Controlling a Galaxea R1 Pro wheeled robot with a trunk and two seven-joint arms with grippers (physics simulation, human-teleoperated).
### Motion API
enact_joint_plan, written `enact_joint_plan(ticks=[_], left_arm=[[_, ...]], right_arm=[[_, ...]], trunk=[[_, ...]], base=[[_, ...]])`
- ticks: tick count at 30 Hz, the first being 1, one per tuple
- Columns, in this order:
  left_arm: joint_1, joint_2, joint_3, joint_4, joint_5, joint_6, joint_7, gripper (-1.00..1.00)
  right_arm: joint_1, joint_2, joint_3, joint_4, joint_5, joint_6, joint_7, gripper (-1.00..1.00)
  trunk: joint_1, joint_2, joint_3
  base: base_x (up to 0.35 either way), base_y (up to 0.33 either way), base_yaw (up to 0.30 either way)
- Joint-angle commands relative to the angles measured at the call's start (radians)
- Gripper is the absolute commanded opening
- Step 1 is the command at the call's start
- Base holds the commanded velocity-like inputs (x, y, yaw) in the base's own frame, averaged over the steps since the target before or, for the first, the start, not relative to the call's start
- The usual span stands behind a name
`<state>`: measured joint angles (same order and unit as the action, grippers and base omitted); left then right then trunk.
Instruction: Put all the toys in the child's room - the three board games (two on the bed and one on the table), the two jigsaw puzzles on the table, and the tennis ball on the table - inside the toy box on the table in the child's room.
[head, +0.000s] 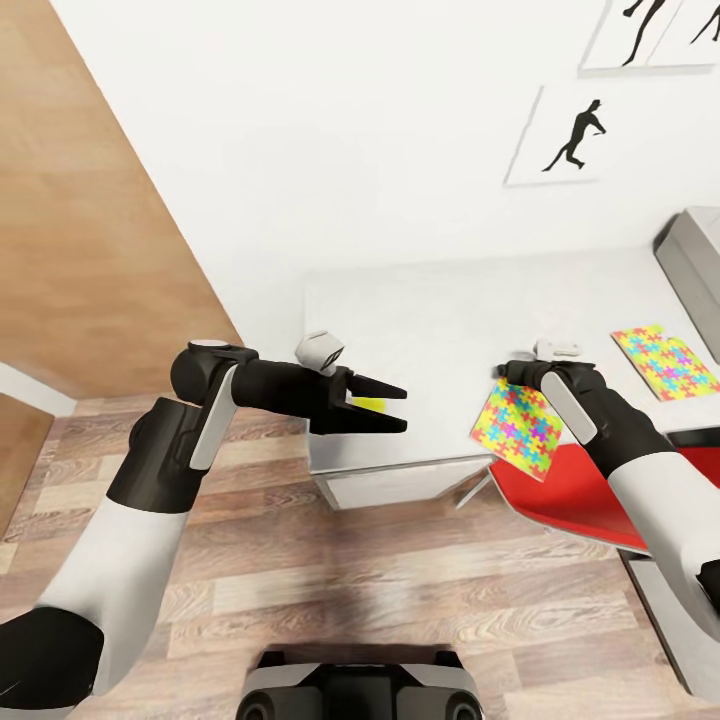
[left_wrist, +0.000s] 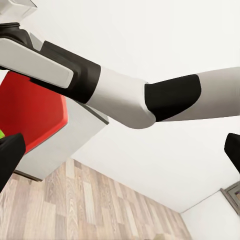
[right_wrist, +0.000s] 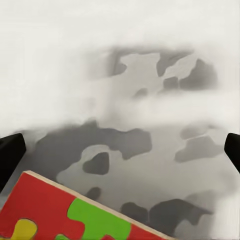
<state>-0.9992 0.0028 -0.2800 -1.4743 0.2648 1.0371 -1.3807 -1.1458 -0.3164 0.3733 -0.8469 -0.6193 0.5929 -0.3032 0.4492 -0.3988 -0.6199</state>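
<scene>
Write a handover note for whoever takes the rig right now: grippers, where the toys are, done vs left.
Left gripper: fingers apart, with the tennis ball showing between them at the table's front edge; whether it is gripped cannot be told.
Right gripper: at the upper edge of a jigsaw puzzle that tilts over the table's front edge above the red chair; the fingers are wide open and not gripping it.
Second jigsaw puzzle lies flat on the table beside the toy box.
Done: nothing seen in the box.
Left: ball, both puzzles, then the board games.

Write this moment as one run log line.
left gripper: open at ball | right gripper: open at puzzle | second puzzle: on table
</scene>
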Motion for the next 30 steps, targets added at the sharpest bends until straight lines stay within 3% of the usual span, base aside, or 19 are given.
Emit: enact_joint_plan(ticks=[1,26,30], left_arm=[[-0.001,0.000,-0.001,0.000,0.002,0.010,-0.001,1.00],[-0.001,0.001,-0.001,0.000,0.002,0.010,-0.001,1.00],[-0.001,0.023,0.000,0.000,0.003,0.010,-0.001,1.00]], right_arm=[[0.000,-0.001,0.007,0.092,-0.031,-0.001,-0.008,1.00],[-0.001,0.002,0.003,0.091,-0.032,-0.002,-0.013,1.00],[-0.009,0.002,-0.017,0.088,-0.034,0.005,-0.017,1.00]], trunk=[[0.001,-0.001,-0.002],[0.001,-0.001,0.008],[0.001,-0.001,0.014]], base=[[-0.013,0.014,0.000],[-0.001,0.001,-0.015],[0.000,0.000,-0.068]])
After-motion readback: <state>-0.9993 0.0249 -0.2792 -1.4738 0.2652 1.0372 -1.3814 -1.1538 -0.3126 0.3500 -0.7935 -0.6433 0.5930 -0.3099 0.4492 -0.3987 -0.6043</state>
